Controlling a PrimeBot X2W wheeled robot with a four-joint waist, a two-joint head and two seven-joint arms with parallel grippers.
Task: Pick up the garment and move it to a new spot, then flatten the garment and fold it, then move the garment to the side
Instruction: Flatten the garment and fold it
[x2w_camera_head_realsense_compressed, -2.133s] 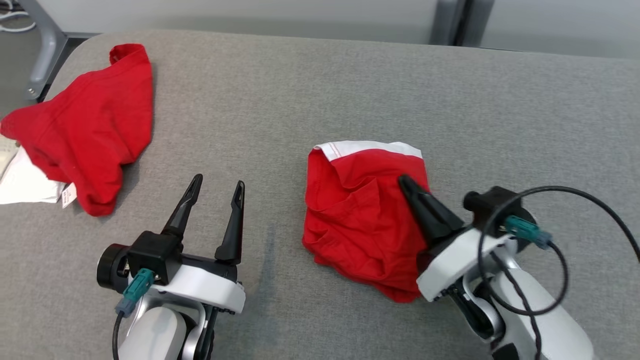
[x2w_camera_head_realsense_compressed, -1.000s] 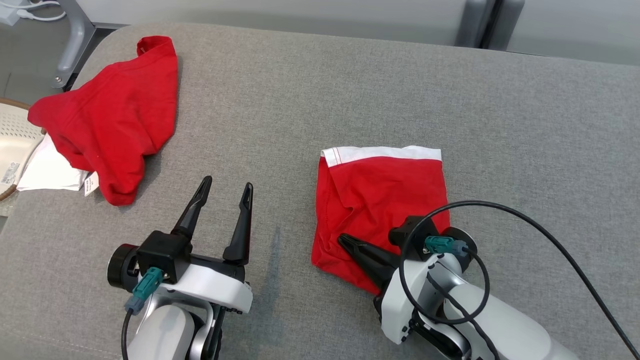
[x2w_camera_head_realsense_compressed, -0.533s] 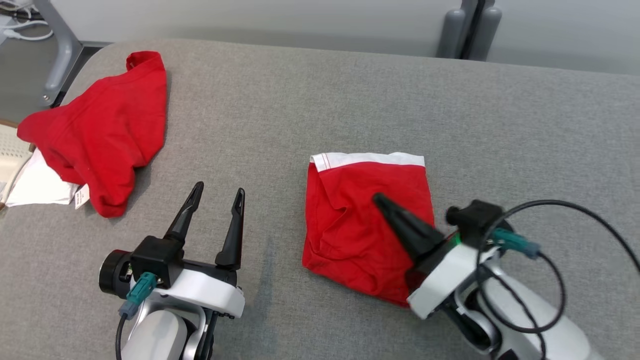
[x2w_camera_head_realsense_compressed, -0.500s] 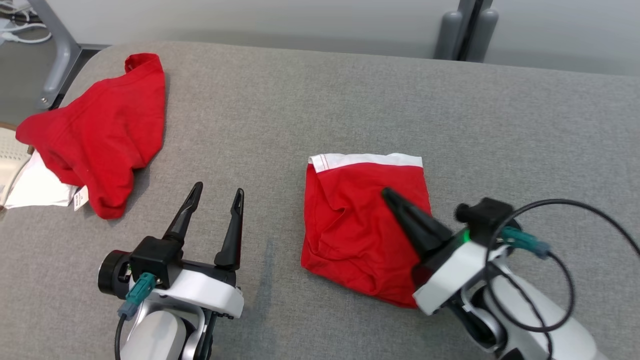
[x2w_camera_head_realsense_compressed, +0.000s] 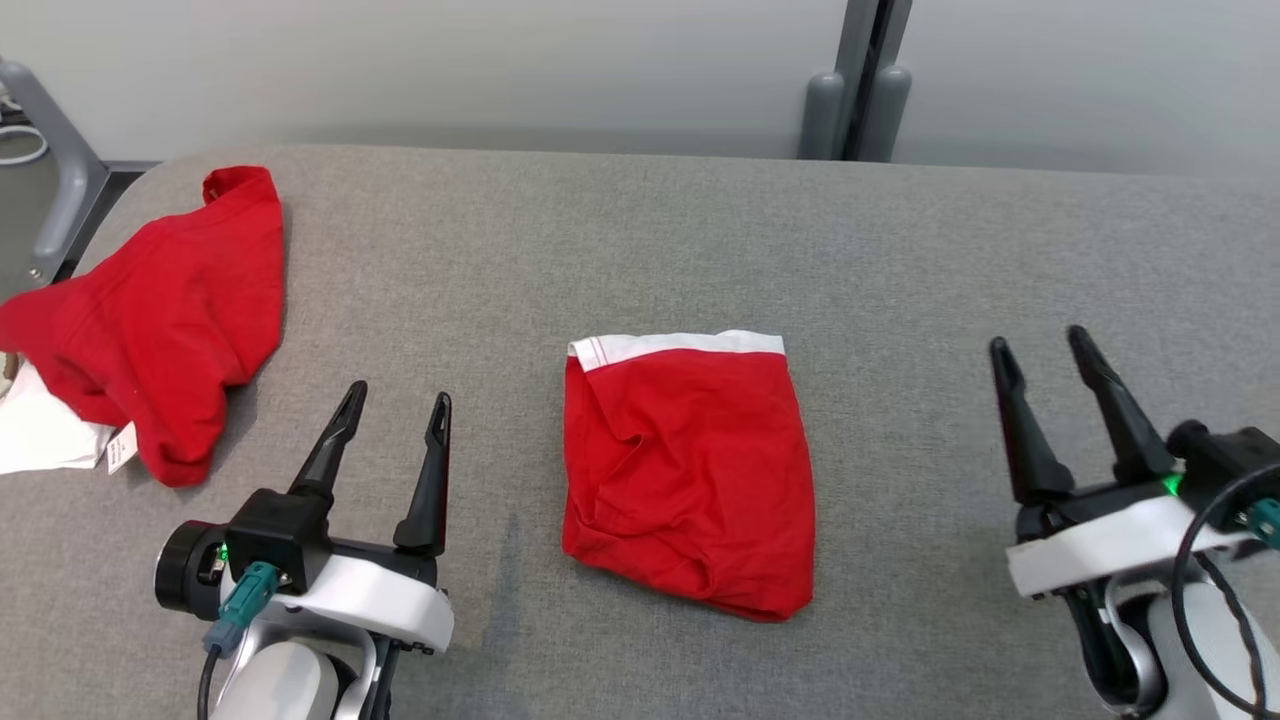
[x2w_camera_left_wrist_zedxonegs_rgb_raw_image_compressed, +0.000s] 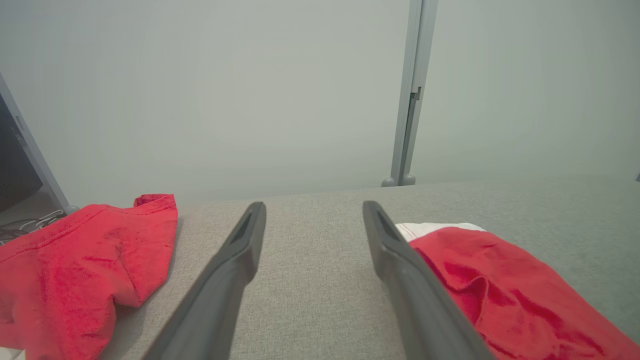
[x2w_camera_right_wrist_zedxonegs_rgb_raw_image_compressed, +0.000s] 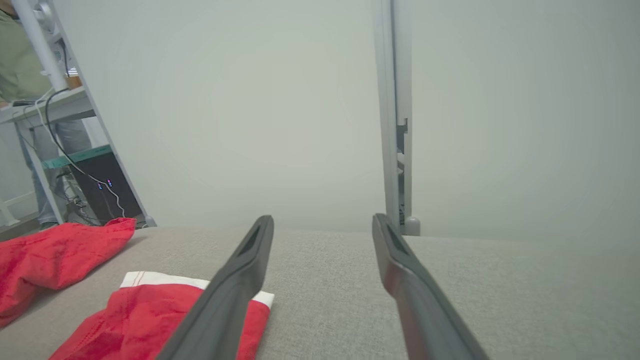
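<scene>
Currently both end effectors are spread wide and empty. The left end effector (x2w_camera_head_realsense_compressed: 400, 392) is at lower left of the head view and the right end effector (x2w_camera_head_realsense_compressed: 1038, 339) at lower right, both clear of any cloth. The garment (x2w_camera_head_realsense_compressed: 688, 470) lies folded into a rough rectangle at centre frame on the grey bench (x2w_camera_head_realsense_compressed: 600, 240), between the two arms and touching neither. A white striped band runs along its top edge, and its lower right corner is rumpled and bulging.

By my read the fold looks done, and the move to the side is what's left.

Risks:
- The fold is loose. A pinch that catches only the top layer would likely peel it open on the lift.
- The bench cover looks grippy, so a drag instead of a lift could hold back the bottom layer and skew the stack.
- A one-arm pickup at one edge would let the far side sag and unfold.
- A second red garment (x2w_camera_head_realsense_compressed: 170, 320) is heaped at upper left, with a white cloth (x2w_camera_head_realsense_compressed: 40, 440) and a tag (x2w_camera_head_realsense_compressed: 120, 447) beside it. Going left could land the fold on that heap or confuse the two.
- That heap sits at the bench's left edge, so an overshoot that way could drop cloth off.
- Fingers coming in steep could dig into the padded cover and snag.
</scene>
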